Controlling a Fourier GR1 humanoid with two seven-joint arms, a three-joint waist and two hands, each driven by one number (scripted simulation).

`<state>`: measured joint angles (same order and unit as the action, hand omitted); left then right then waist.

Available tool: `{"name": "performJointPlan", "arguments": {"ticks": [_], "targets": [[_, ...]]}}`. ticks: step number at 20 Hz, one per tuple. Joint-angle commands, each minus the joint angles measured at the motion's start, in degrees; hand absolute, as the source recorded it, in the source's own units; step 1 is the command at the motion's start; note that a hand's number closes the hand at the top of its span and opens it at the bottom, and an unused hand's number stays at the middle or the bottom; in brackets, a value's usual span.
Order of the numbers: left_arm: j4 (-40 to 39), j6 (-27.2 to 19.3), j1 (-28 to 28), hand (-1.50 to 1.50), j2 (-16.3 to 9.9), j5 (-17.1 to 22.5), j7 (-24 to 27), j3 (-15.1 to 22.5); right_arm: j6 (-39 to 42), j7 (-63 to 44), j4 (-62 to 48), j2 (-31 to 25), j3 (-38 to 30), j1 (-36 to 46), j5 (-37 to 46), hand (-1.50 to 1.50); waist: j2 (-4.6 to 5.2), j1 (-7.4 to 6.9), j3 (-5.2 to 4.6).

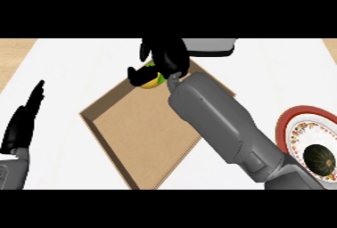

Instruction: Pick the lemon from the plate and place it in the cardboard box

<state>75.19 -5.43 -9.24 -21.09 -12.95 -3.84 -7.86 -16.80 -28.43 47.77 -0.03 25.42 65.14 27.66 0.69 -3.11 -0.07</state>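
Note:
The yellow lemon (152,81) shows only partly, wrapped by my right hand (162,58), whose fingers and thumb curl round it. Hand and lemon hang over the far corner of the open cardboard box (135,133), a shallow brown tray lying diagonally at the counter's middle. My right forearm (220,122) crosses the box's right side. The red-rimmed patterned plate (293,129) sits at the right edge. My left hand (23,120) rests open at the left edge, fingers up.
A dark green round squash-like object (320,159) lies on the plate. A grey object (209,46) stands at the counter's back, just behind my right hand. Wooden surface shows at the top corners beyond the white counter.

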Motion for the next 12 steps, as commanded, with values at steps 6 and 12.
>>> {"name": "performJointPlan", "arguments": {"ticks": [6, 12], "targets": [[-1.9, -0.7, -1.1, 0.0, 1.3, -1.9, 1.8, 1.3, -5.9, 5.6, -12.8, 0.0, 3.9, 3.3, -16.1, -1.5, 0.46, -1.52, 0.0], [-1.8, -0.5, -2.8, 0.0, 1.1, -1.7, 1.3, 0.8, -15.3, 14.0, -11.6, 0.0, 6.2, 2.2, -20.6, -1.5, 0.33, -1.28, 0.03]]}}
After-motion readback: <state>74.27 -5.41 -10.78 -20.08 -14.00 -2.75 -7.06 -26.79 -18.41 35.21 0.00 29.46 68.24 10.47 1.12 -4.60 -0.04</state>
